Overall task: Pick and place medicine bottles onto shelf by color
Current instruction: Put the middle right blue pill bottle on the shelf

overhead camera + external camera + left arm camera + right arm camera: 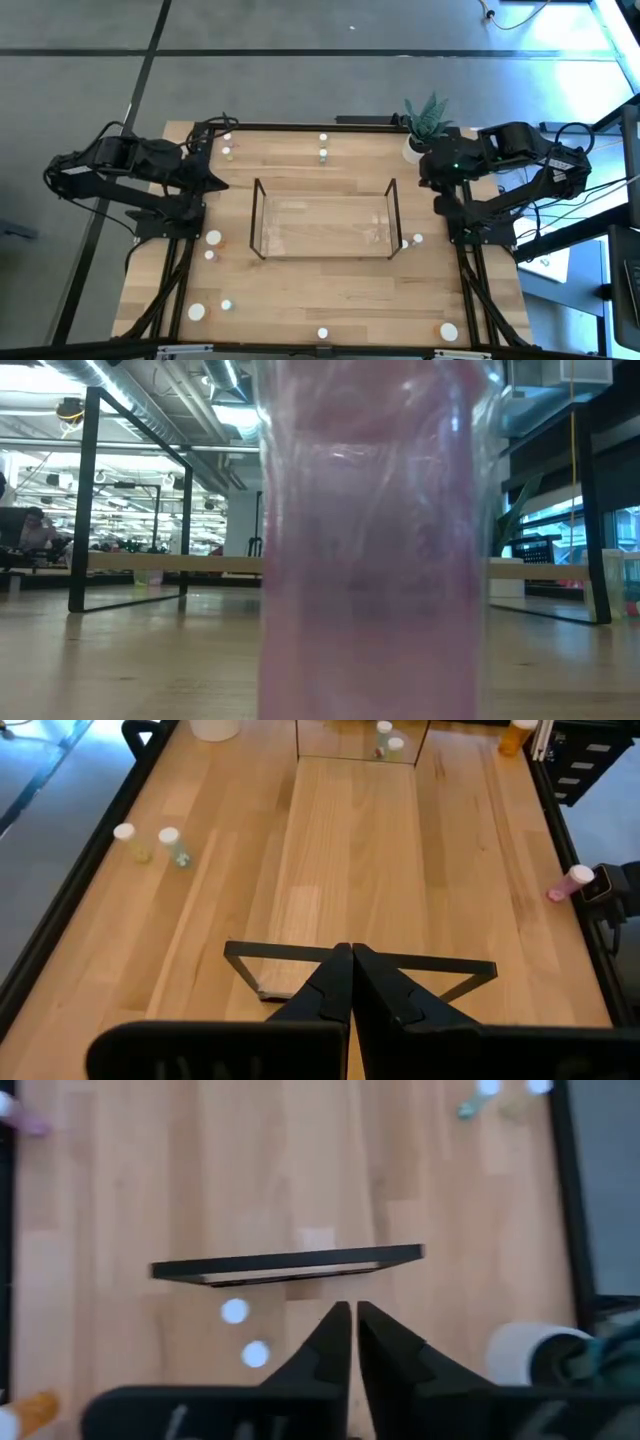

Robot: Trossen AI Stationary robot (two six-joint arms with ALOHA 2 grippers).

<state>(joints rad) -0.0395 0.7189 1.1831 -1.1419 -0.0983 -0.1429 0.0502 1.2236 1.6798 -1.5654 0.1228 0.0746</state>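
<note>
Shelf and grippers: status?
Left gripper shut, empty, parked at left. Right gripper near shut, empty, at right. Shelf mid-table, bottles scattered around it. Nothing blocking.

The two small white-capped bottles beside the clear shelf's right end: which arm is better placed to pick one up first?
Probably the right arm. Its right gripper hangs high over the table, on the same side as those two small white-capped bottles; the left gripper waits across the clear shelf.
</note>
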